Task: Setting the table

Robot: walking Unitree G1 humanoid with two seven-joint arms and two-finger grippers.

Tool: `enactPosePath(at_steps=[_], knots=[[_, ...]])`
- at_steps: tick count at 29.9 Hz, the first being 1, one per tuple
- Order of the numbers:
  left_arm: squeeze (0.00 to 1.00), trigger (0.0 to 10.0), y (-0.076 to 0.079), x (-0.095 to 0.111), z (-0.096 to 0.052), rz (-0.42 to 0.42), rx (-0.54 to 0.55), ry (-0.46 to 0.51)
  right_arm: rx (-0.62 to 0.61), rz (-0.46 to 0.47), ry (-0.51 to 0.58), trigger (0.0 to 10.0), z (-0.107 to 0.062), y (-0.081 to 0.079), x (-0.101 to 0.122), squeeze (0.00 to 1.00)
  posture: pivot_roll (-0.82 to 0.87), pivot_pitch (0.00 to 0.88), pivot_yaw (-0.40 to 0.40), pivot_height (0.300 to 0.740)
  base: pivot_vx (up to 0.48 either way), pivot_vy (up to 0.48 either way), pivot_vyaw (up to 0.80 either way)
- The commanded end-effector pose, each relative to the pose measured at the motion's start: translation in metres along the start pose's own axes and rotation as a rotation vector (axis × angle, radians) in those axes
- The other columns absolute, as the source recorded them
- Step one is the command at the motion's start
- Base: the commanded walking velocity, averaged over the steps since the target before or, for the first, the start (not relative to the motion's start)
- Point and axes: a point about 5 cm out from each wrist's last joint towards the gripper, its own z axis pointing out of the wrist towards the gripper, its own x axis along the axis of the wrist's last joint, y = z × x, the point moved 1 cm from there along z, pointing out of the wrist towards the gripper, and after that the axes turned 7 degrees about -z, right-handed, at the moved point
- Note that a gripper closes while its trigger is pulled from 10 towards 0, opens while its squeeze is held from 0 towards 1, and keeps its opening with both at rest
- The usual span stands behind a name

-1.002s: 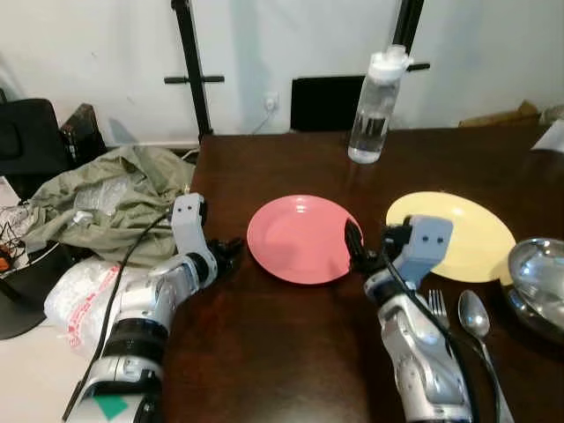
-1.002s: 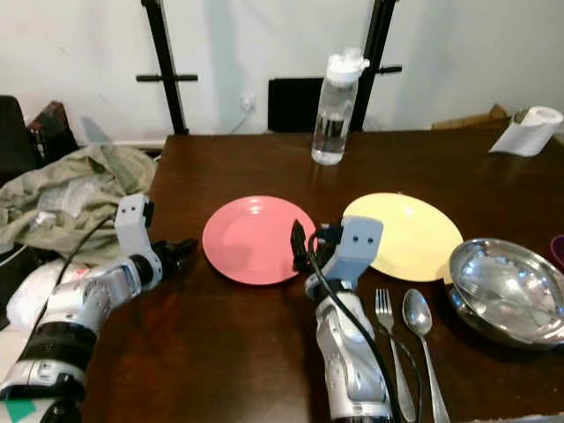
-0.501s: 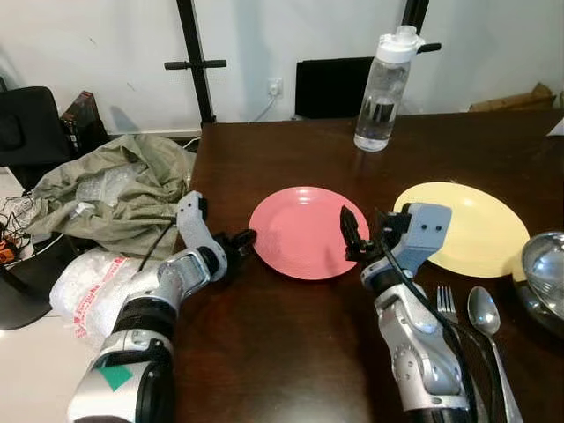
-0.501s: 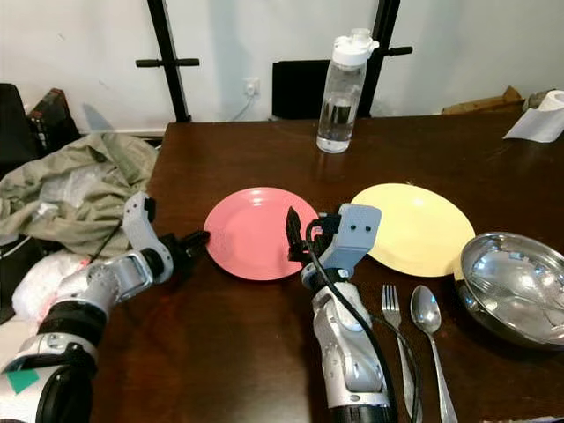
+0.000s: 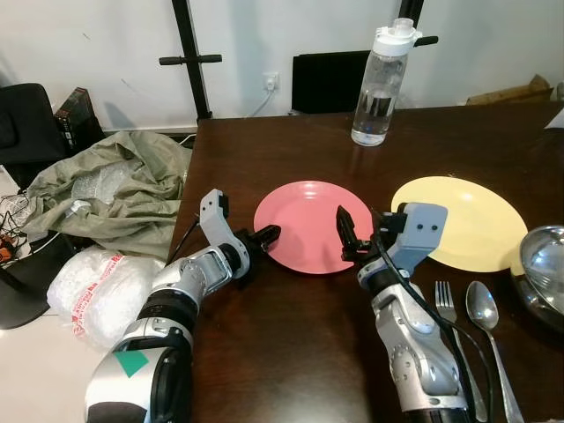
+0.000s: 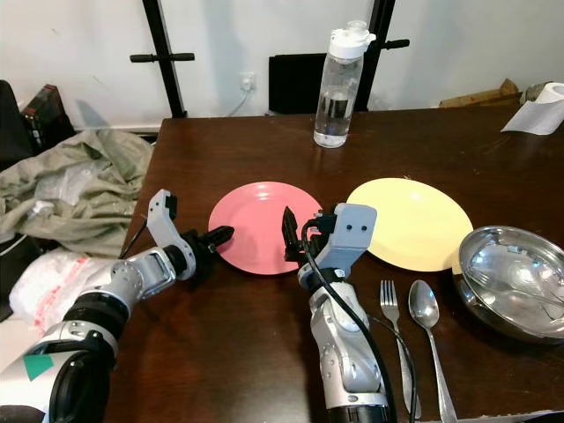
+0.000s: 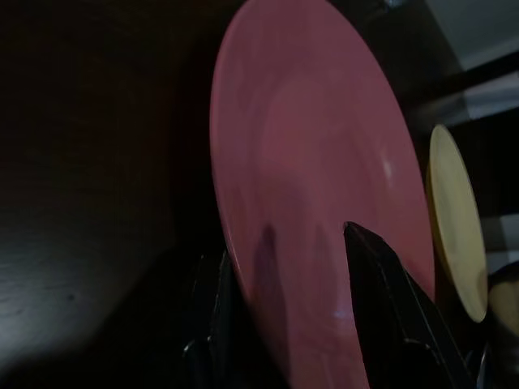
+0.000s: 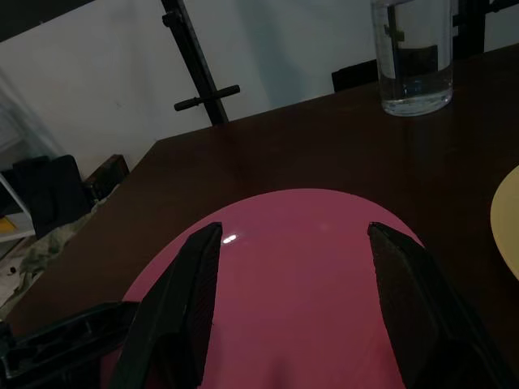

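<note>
A pink plate [image 5: 308, 220] lies on the dark wooden table [image 5: 264, 352], with a yellow plate [image 5: 463, 216] to its right. My left gripper [image 5: 267, 234] is at the pink plate's left rim. In the left wrist view the left gripper [image 7: 285, 243] is open, with the pink plate's [image 7: 324, 162] rim between its fingers [image 7: 377, 279]. My right gripper [image 5: 346, 234] is open at the plate's right edge. In the right wrist view the right gripper [image 8: 294, 231] hovers just above the pink plate [image 8: 292, 275]. A fork [image 5: 452, 322] and spoon [image 5: 483, 310] lie near the yellow plate.
A clear water bottle [image 5: 377, 84] stands at the back of the table. A steel bowl [image 6: 515, 278] sits at the right edge, with a paper roll [image 6: 538, 119] behind it. An olive jacket [image 5: 106, 189] and a plastic bag [image 5: 97, 286] lie left of the table.
My left gripper has reached rightwards to the pink plate's left rim. The right gripper has crept a little further over the plate's right edge. The camera has shifted slightly.
</note>
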Motion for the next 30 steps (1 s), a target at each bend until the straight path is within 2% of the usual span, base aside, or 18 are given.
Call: enactPosePath(at_steps=[1, 2, 3, 10, 22, 28, 29, 30], knots=[[0.00, 6.4, -0.013, -0.015, 0.000, -0.038, 0.056, -0.036, -0.003, 0.008, -0.020, 10.0, -0.004, -0.002, -0.005, 0.00, 0.00, 0.250, 0.166, 0.740, 0.000, 0.000, 0.00], [0.00, 1.0, -0.016, -0.015, -0.001, -0.050, 0.074, -0.024, -0.007, 0.006, -0.023, 10.0, -0.005, -0.001, -0.005, 0.00, -0.01, 0.256, 0.163, 0.740, 0.000, 0.000, 0.00], [0.00, 0.0, -0.018, -0.014, -0.001, -0.059, 0.083, -0.015, -0.009, 0.005, -0.026, 10.0, -0.006, 0.000, -0.005, 0.00, -0.01, 0.257, 0.162, 0.740, 0.000, 0.000, 0.00], [0.00, 0.0, -0.020, -0.012, -0.002, -0.079, 0.066, 0.000, -0.015, 0.003, -0.032, 10.0, -0.008, 0.001, -0.006, 0.00, -0.01, 0.260, 0.163, 0.740, 0.000, 0.000, 0.00], [0.00, 0.0, -0.013, 0.001, -0.003, -0.113, -0.012, 0.068, -0.022, 0.000, -0.034, 10.0, -0.006, 0.002, -0.006, 0.00, -0.01, 0.247, 0.156, 0.740, 0.000, 0.000, 0.00], [0.00, 0.2, 0.002, 0.031, -0.010, -0.104, -0.123, 0.168, -0.030, -0.004, -0.024, 10.0, -0.005, 0.007, -0.004, 0.00, 0.00, 0.231, 0.152, 0.740, 0.000, 0.000, 0.00], [0.00, 10.0, 0.007, 0.039, -0.013, -0.099, -0.160, 0.190, -0.031, -0.002, -0.018, 10.0, -0.005, 0.007, -0.002, 0.00, 0.01, 0.225, 0.149, 0.740, 0.000, 0.000, 0.00], [0.00, 10.0, 0.007, 0.039, -0.013, -0.099, -0.160, 0.190, -0.031, -0.002, -0.018, 10.0, -0.005, 0.007, -0.002, 0.00, 0.01, 0.225, 0.149, 0.740, 0.000, 0.000, 0.00]])
